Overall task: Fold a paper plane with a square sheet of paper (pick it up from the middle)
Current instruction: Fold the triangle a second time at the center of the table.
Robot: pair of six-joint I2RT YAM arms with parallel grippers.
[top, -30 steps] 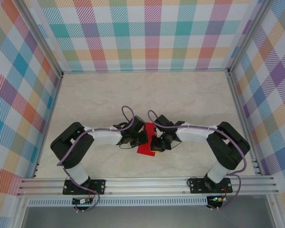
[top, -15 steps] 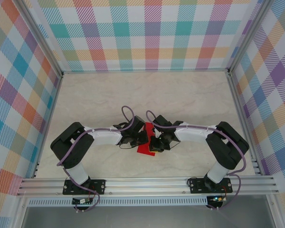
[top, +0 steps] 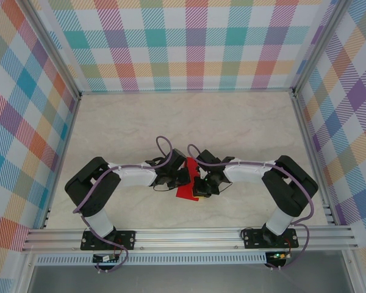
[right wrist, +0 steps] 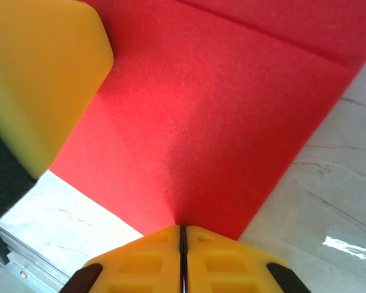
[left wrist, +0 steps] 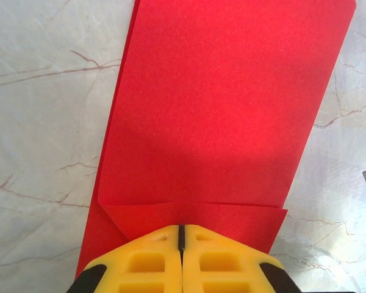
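Checking L claw [left wrist: 181,229]: clenched, fingertips pressed together w/ only a thin seam betw them. Nothing seen in that seam, so not calling it a grasp. Tips sitting partway along the red paper [left wrist: 219,110] (already folded to a long narrow strip, more than one layer at its left edge). Straight ahead of L claw: strip running away across the marble table [left wrist: 43,122], w/ a cross crease and a short flap just in front of the tips. Can't tell if pressing down or only touching.

Checking R claw [right wrist: 183,229]: clenched too, same closed seam. Paper corner meeting the tips dead ahead, then spreading out forward and to the upper left. Straight fold line further ahead, slanting down to the right. Up-left of R claw: yellow pad [right wrist: 43,79] over the paper's edge.

From the top cam: both claws nose to nose mid-table, paper betw and under them.
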